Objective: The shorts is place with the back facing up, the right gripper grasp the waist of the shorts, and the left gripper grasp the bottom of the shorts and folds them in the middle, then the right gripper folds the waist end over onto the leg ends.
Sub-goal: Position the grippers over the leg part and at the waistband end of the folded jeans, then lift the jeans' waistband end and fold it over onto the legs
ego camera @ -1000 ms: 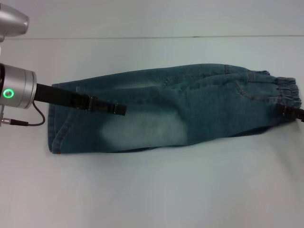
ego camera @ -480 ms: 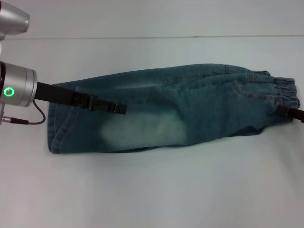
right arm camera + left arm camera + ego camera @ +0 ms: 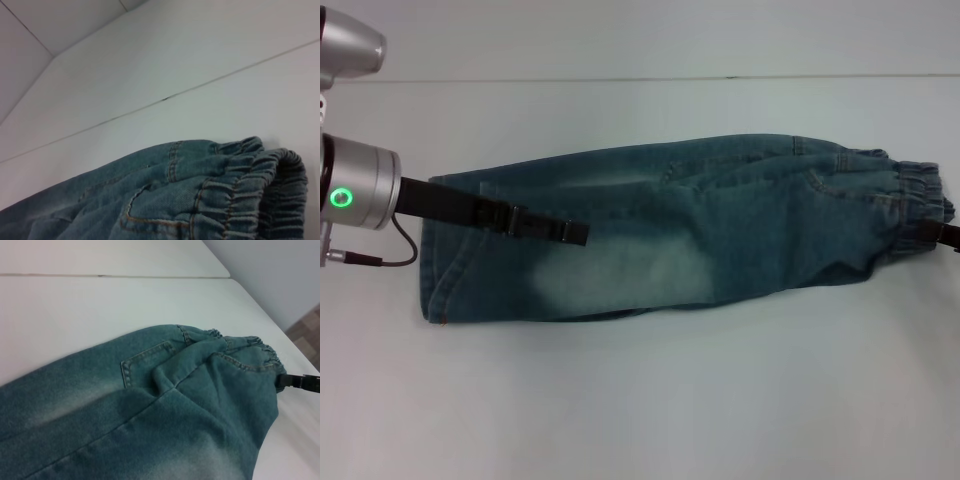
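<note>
Denim, blue-green and faded, lies stretched lengthwise across the white surface [image 3: 640,400]: the shorts [image 3: 720,240] are folded in half along their length, with a pale worn patch near the middle. The leg ends [image 3: 432,270] lie at the robot's left, the waist end [image 3: 915,205] with its ruffled elastic band at the right. A patch pocket [image 3: 145,362] shows in the left wrist view, beside a ridge of bunched cloth. The left gripper [image 3: 560,232] reaches in from the left on its silver wrist with the green ring light, lying over the leg half of the shorts; its fingers appear closed together, flat above the denim. The right gripper [image 3: 948,236] is only a black tip at the waistband's edge, touching the elastic; whether its fingers clamp the band cannot be told.
</note>
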{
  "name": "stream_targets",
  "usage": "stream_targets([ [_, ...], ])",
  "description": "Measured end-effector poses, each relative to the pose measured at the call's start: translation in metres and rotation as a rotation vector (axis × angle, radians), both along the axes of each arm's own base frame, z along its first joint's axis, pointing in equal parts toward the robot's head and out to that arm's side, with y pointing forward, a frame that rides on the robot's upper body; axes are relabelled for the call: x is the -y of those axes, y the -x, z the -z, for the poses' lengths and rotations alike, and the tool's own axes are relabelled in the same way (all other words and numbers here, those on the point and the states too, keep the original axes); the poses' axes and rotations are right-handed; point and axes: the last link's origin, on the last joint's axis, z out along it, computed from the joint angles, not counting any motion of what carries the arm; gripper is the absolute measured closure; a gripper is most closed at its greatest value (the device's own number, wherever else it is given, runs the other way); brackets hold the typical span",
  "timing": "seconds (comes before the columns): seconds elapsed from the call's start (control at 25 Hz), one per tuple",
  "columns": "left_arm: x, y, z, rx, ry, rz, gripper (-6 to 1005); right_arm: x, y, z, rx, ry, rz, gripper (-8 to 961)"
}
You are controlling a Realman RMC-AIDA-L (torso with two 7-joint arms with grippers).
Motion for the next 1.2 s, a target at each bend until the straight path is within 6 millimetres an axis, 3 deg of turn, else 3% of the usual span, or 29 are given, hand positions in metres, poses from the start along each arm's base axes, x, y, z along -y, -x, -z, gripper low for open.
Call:
stream_targets([
  [0.24, 0.000, 0.001, 0.002, -0.002, -0.006, 0.002, 115, -0.001, 0.001, -0.002, 0.006, -0.005, -0.011, 923],
  [0.92, -0.001, -0.001, 0.009, 0.025, -0.027, -0.042, 135, -0.010, 0.011, -0.003, -0.001, -0.001, -0.048, 917],
  [1.2, 0.002, -0.008, 0.019, 0.086, -0.014, -0.105, 408, -0.012, 0.013, -0.003, -0.003, -0.001, -0.051, 915],
])
